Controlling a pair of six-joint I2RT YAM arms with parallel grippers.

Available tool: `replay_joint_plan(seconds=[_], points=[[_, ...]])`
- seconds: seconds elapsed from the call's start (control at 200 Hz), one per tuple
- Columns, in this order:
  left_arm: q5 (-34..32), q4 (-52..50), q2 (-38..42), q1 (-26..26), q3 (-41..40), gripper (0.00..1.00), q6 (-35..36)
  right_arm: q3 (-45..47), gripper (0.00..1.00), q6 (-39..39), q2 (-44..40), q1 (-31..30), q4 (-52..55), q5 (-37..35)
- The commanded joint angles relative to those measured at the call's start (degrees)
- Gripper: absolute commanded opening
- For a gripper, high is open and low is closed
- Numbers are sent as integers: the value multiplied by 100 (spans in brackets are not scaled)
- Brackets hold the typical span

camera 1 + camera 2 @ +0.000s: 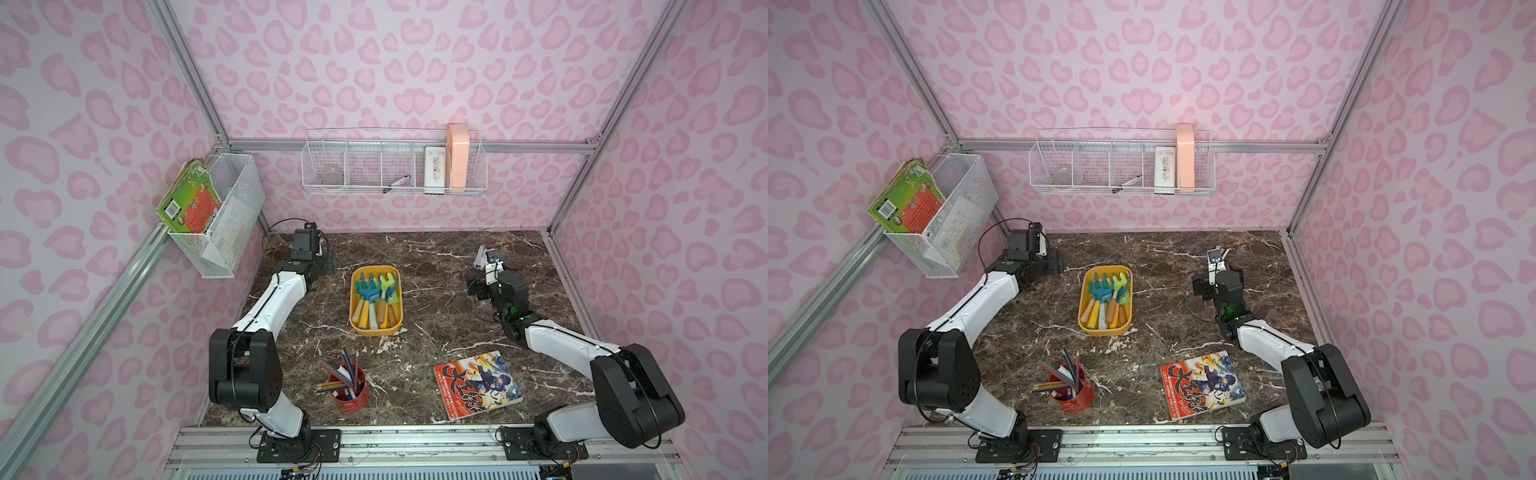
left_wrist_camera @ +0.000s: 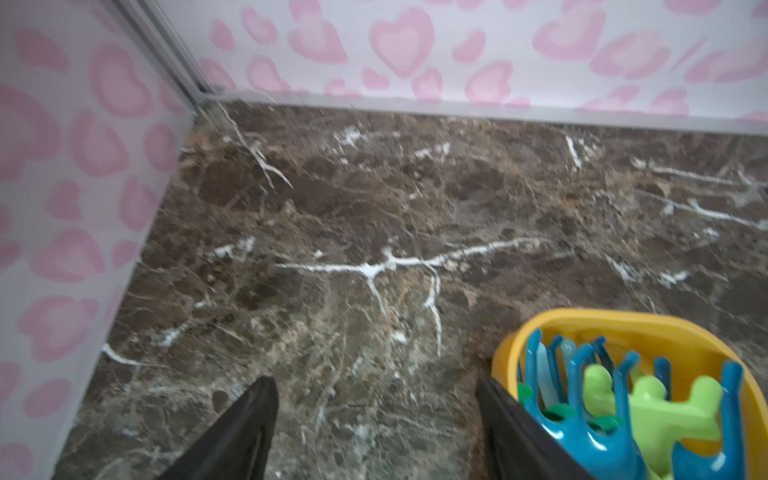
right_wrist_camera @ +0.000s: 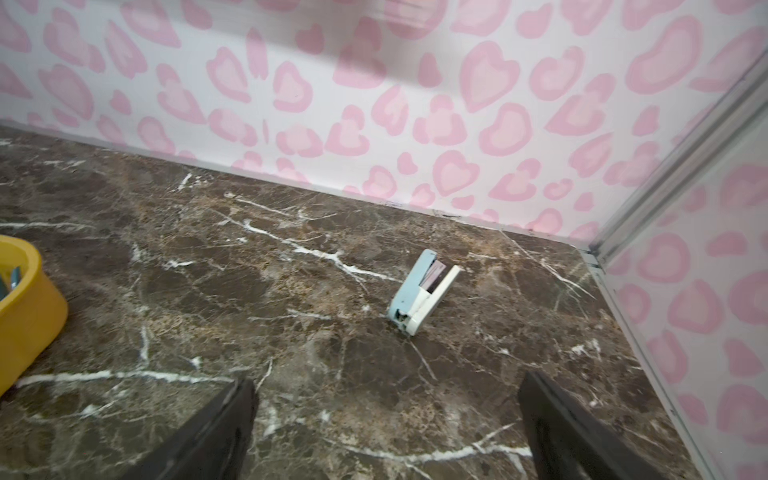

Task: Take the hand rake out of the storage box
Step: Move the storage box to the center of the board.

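The storage box (image 1: 397, 320) (image 1: 1086, 322), a yellow-orange tub, sits mid-table in both top views. Several hand tools lie in it, heads toward the back wall. A blue hand rake (image 1: 369, 287) (image 2: 582, 440) lies beside a green pronged one (image 1: 389, 282) (image 2: 665, 405). My left gripper (image 1: 329, 264) (image 2: 376, 386) hovers just left of the box's back corner, open, with only bare marble between its fingers. One finger (image 2: 503, 419) overlaps the box rim (image 2: 623, 318). My right gripper (image 3: 386, 380) is open over bare table, right of the box (image 3: 25, 307).
A small blue-and-white stapler (image 3: 419, 299) lies ahead of the right gripper near the back right corner. A red pencil cup (image 1: 348, 388) and a comic book (image 1: 478, 384) sit toward the front. White wire baskets (image 1: 392, 170) (image 1: 226, 216) hang on the walls.
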State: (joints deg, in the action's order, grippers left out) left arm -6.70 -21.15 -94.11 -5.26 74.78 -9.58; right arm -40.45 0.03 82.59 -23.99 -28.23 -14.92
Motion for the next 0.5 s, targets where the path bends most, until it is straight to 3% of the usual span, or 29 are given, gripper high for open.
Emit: replay_joint_plan(seconds=[0.0,0.17,0.315,0.5], points=[[712,-1632,-286,-141,399,71,-544,-507,100,221,242,-285,1096,241],[956,-2276,-707,-510,810,62,-690,-1250,99,579,750,-437,1949,786],[878,-2486,-952,-854,825,57,-641,-1399,99,682,972,-526,1988,916],[629,-2534,-1242,-924,827,47,-732,-1498,96,702,1072,-546,2005,954]])
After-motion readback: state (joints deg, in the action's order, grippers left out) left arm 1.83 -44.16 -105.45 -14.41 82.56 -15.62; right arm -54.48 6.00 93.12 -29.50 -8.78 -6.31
